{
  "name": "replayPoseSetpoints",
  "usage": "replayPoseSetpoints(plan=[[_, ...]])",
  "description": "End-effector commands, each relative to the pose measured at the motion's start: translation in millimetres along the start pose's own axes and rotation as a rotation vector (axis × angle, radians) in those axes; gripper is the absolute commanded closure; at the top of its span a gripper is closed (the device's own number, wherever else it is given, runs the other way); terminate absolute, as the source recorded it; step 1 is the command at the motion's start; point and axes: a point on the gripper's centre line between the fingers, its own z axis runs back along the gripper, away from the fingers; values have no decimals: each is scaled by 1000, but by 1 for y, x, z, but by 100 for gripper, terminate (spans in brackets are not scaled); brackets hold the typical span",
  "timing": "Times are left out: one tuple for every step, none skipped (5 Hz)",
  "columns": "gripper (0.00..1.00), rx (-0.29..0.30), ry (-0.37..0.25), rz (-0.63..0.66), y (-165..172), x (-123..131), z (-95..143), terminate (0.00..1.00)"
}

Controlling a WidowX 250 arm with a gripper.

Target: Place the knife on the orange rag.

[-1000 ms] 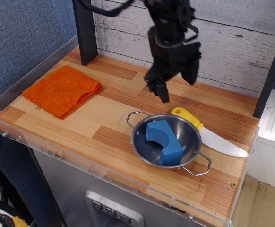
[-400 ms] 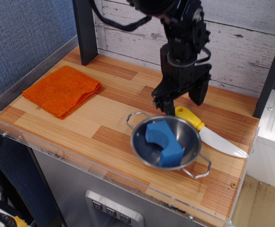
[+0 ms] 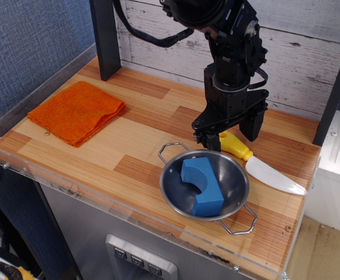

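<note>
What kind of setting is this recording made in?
Probably a staged toy-kitchen test bench, not a real kitchen: a small wooden counter with a clear plastic edge, a whitewashed plank backdrop, and props such as a toy knife and a steel bowl.

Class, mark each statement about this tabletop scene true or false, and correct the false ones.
1. The black robot gripper is open, its fingers astride the yellow handle of the white-bladed toy knife. True.
2. The knife lies on the folded orange terry rag. False: it lies on the wooden table, beside the bowl.
3. The round steel two-handled bowl holds a blue curved block. True.
4. The orange rag touches the bowl. False: bare wood separates them.
</note>
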Motion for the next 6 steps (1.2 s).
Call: replayPoseSetpoints(plan=[[100,-45,-46,-45,-10,0,16,0],[100,-43,-71,-60,-10,2,19,0],[100,-54,-83,-79,-11,5,25,0],[100,-76,-99,-68,-11,14,37,0],[100,-91,-118,-71,-12,24,52,0],[100,-114,-145,-85,-15,37,72,0]])
